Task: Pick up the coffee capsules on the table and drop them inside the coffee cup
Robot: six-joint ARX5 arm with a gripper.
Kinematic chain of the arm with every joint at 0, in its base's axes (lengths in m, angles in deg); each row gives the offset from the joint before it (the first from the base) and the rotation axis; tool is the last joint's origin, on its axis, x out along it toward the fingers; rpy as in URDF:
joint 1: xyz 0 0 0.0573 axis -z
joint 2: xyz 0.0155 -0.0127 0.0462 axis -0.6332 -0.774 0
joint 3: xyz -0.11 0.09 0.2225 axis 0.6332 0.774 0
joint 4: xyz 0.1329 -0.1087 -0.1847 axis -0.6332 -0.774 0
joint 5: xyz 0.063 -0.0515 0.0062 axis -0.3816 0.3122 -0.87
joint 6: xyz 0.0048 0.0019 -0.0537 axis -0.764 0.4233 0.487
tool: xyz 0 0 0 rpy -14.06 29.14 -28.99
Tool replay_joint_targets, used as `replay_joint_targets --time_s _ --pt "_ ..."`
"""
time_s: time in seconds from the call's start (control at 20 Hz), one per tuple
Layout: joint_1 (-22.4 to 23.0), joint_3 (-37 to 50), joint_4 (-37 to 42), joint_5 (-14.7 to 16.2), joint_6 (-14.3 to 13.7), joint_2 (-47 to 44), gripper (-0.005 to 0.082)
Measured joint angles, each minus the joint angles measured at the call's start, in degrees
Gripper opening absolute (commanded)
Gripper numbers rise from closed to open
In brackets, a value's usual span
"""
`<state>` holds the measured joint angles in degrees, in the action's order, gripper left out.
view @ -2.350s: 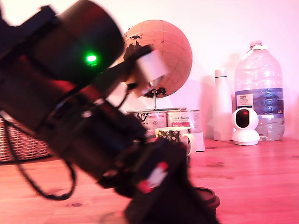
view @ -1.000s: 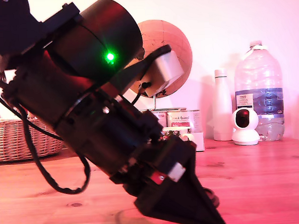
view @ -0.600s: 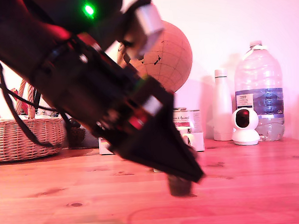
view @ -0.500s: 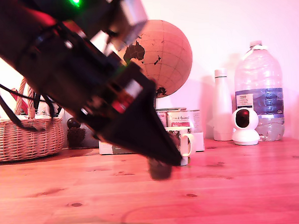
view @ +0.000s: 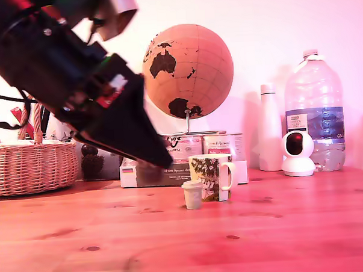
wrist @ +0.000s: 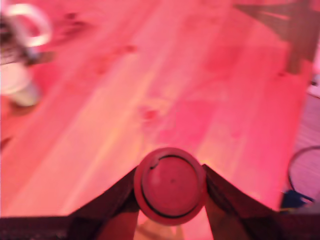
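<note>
The gripper [wrist: 170, 175], nearest the lens, is being kept pinched on the dark capsule [wrist: 170, 189]. In the wrist view the capsule's round lid is being squeezed between the two dark fingers [wrist: 112, 202], one on either side.

In the exterior view the gripper [view: 157, 160] is being carried clear above the wooden table [view: 282, 228], pointing down toward that view's right. The capsule is only being made out there as a dark blur under the tip.

The pale capsule [view: 192, 194] is being left standing on the table, lid upward. It is just in front of the mug [view: 208, 176] and toward the exterior view's left of the mug's handle. Whether the two are touching cannot be told. The gripper tip is being held to the exterior view's left of both and slightly lower than the mug's rim.

Behind the mug, a flat box [view: 141, 175] and two labelled tins [view: 224, 146] are being partly hidden by it. A globe [view: 187, 69] is being shown above the tins.

Toward the exterior view's left a wicker basket [view: 32, 168] is being partly covered by the arm. Toward its right a white bottle [view: 269, 135], a small white camera [view: 297, 146] and a large water bottle [view: 314, 106] are being lined up near the wall [view: 267, 30].
</note>
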<state>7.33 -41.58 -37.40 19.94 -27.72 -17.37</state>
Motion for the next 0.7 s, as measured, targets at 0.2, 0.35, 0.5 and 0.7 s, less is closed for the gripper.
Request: replay_joint_targets --time_s 0.2,0.35,0.5,0.7 --pt "-4.0 0.0 -0.09 0.0 -0.48 0.81 0.0217" --pt "-6.8 0.0 0.04 0.0 -0.57 0.83 0.0217" --pt "-9.35 0.0 1.09 0.0 -0.59 0.83 0.0217" --pt "-11.78 0.0 5.29 0.85 -0.55 0.83 0.0217"
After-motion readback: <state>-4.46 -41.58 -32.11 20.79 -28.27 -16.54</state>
